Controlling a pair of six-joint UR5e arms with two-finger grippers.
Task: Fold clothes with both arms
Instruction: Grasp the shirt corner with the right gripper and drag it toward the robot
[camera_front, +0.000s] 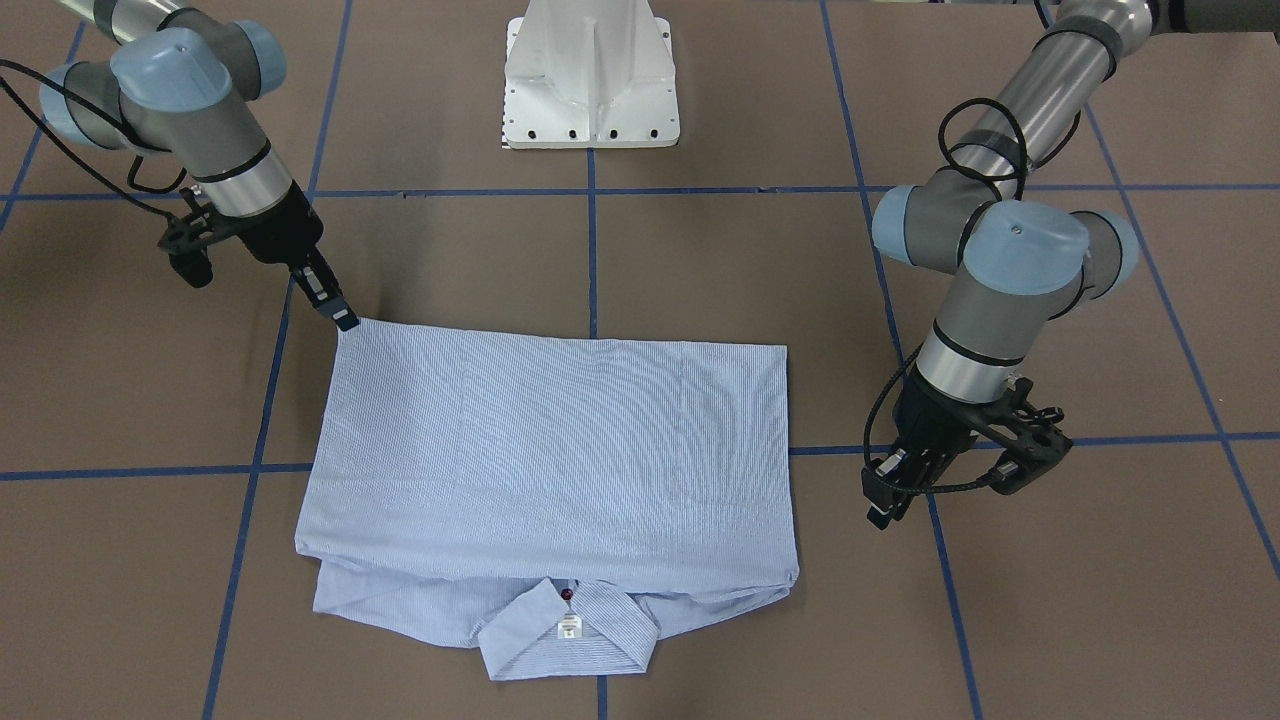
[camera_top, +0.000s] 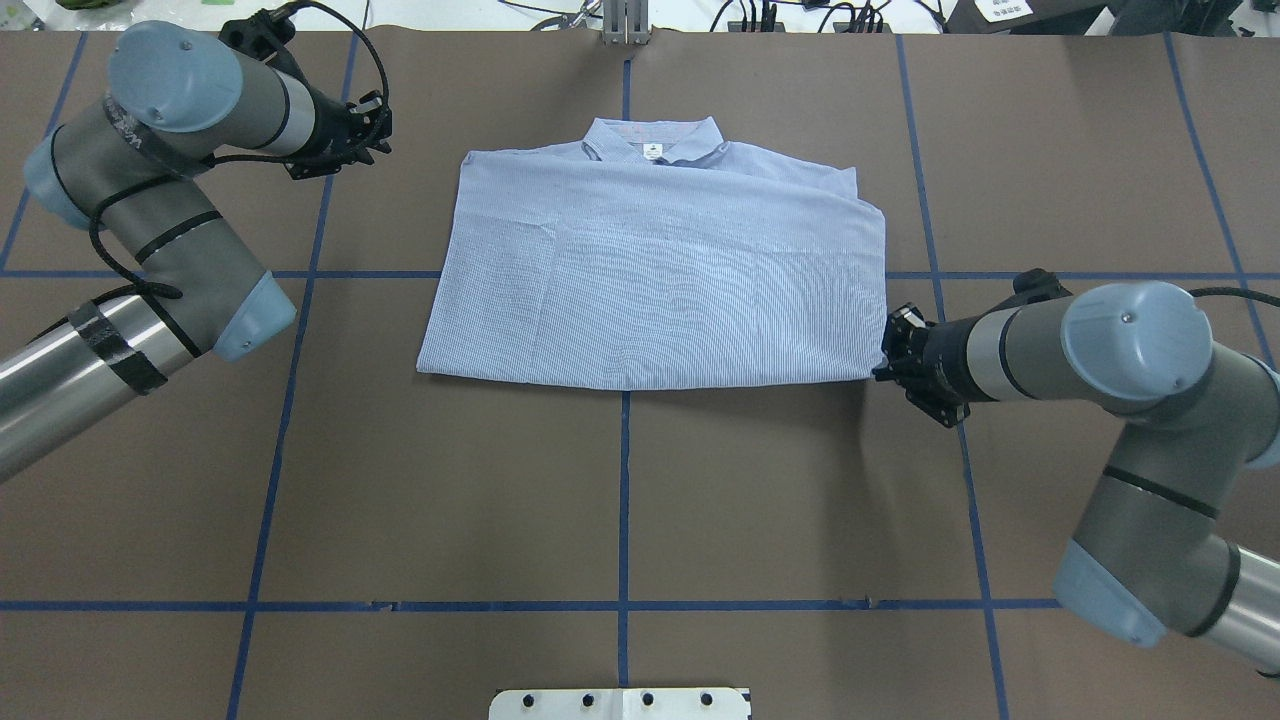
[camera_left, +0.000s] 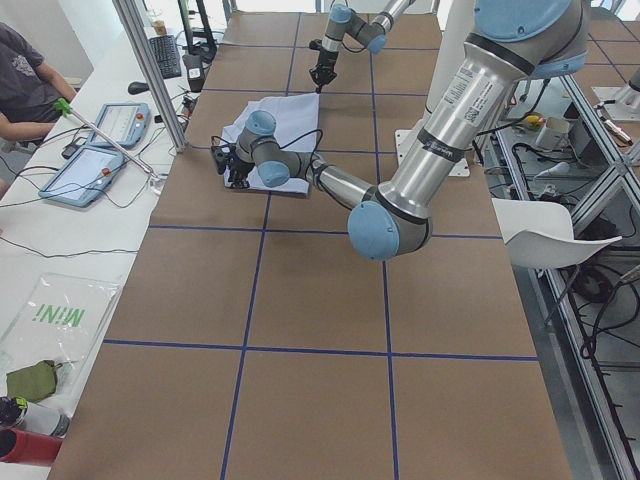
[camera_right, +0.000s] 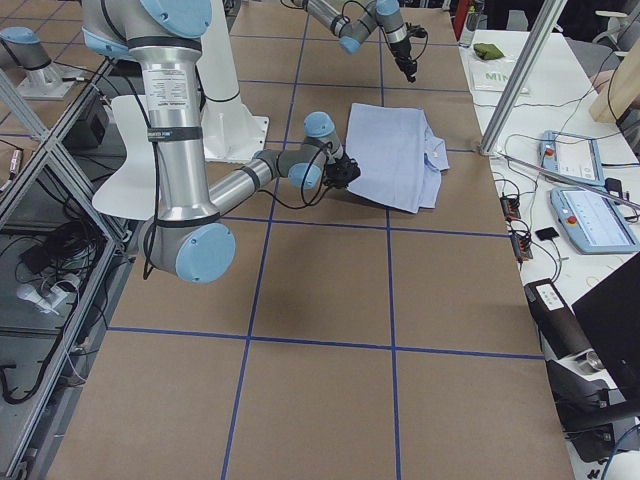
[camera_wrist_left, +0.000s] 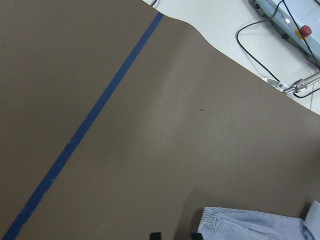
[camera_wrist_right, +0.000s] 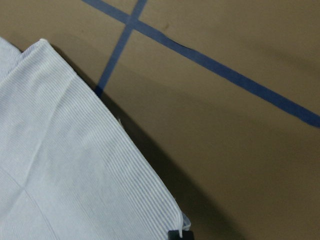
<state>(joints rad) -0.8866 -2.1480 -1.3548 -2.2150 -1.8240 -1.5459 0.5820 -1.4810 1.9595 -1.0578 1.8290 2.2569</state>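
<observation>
The light blue striped shirt (camera_front: 550, 440) lies folded into a flat rectangle on the brown table, with its collar (camera_front: 570, 630) and white neck label on the side far from the robot. It also shows in the overhead view (camera_top: 650, 290). My right gripper (camera_front: 345, 322) is at the shirt's near corner, low on the table, and looks shut on that corner (camera_wrist_right: 177, 225). My left gripper (camera_front: 882, 512) hovers beside the collar end of the shirt, apart from the cloth. Its fingertips (camera_wrist_left: 155, 235) stand a little apart with nothing between them, and a shirt cuff (camera_wrist_left: 250, 225) shows to one side.
The white pedestal base (camera_front: 590, 80) stands at the robot side. Blue tape lines (camera_top: 625, 500) grid the table. Beyond the table's far edge is a bench with teach pendants (camera_left: 95, 165) and a seated person (camera_left: 25, 85).
</observation>
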